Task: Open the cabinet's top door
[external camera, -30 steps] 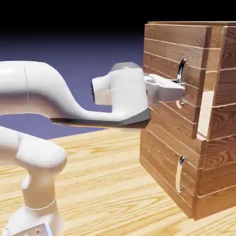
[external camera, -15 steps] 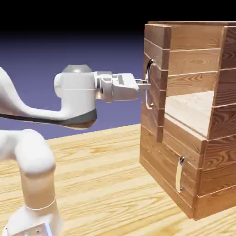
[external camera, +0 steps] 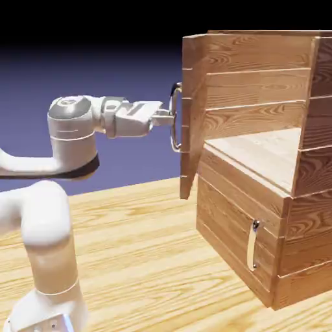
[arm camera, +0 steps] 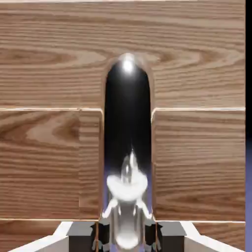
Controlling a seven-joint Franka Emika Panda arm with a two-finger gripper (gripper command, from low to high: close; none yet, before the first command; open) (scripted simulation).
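The cabinet (external camera: 272, 214) of reddish-brown planks fills the exterior view's right. Its top door (external camera: 193, 110) stands swung partly open, seen nearly edge-on, and the bare wooden shelf inside shows behind it. My gripper (external camera: 170, 117) is shut on the top door's curved silver handle (external camera: 174, 120), reaching in from the left with the arm level. In the hand view the handle (arm camera: 127, 197) runs up the middle as a shiny bar, held between my two dark fingertips (arm camera: 101, 237), with the door's planks (arm camera: 49, 162) filling the picture behind.
The lower, shorter door (external camera: 233, 240) is closed, with its small silver handle (external camera: 251, 245). The cabinet stands on a light wood table (external camera: 142, 259). My arm's base rises at the lower left.
My gripper has pulled back to the left with the handle, and the top door has swung from slightly ajar to partly open, exposing the shelf inside.
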